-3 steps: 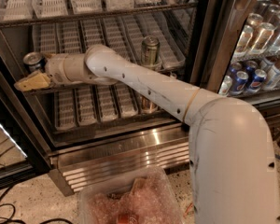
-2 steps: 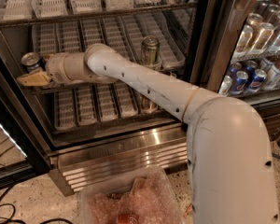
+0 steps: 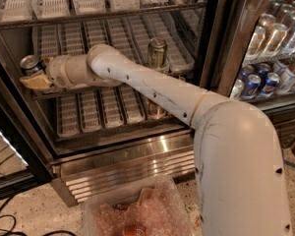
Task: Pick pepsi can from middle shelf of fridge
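Camera view: the arm reaches from the robot's body into the fridge and runs across the front of the middle shelf. The hand is at that shelf's left end as the cam sees it, by its front edge. The pepsi can is at the same end of the shelf, between the hand's fingers in this view. It looks slightly tipped, silver top showing. The hand is mostly closed and still closing on the can, but can't tell whether it has hold of it.

Change vs approx a sec ago: small. The hand sits at the same height against the shelf's front edge, tighter around the can. The can has barely shifted and the arm pose is otherwise the same.

For the task: reach looks done and the grip is prob. being settled. No lift-out yet, since the can is still on the shelf.

Also: a tall green-gold can stands upright toward the shelf's right part, behind the arm. A brown-gold can sits on the level below the shelf, partly hidden. Neither is touched.
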`<action>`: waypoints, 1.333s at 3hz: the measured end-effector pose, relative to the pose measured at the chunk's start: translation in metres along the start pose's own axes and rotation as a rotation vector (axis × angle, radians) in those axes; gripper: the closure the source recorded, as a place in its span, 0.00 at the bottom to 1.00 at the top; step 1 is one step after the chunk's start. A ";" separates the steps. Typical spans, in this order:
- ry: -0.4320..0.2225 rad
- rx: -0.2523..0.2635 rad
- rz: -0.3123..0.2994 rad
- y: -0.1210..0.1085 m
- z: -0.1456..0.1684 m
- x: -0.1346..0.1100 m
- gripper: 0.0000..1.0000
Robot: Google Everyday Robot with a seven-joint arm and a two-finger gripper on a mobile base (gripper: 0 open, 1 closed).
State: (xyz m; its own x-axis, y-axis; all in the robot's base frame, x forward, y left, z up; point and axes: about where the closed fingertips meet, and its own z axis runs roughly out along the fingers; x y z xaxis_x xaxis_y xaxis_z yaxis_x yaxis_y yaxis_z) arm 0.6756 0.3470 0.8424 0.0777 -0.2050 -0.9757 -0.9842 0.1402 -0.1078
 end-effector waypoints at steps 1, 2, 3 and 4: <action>-0.009 -0.020 -0.014 0.006 -0.005 -0.008 1.00; -0.011 -0.029 -0.033 0.010 -0.009 -0.013 1.00; -0.015 -0.035 -0.054 0.014 -0.014 -0.020 1.00; -0.022 -0.038 -0.072 0.018 -0.019 -0.029 1.00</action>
State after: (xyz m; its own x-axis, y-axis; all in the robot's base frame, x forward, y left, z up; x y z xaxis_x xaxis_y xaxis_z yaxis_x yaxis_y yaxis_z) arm 0.6527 0.3368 0.8720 0.1515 -0.1923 -0.9696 -0.9813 0.0888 -0.1709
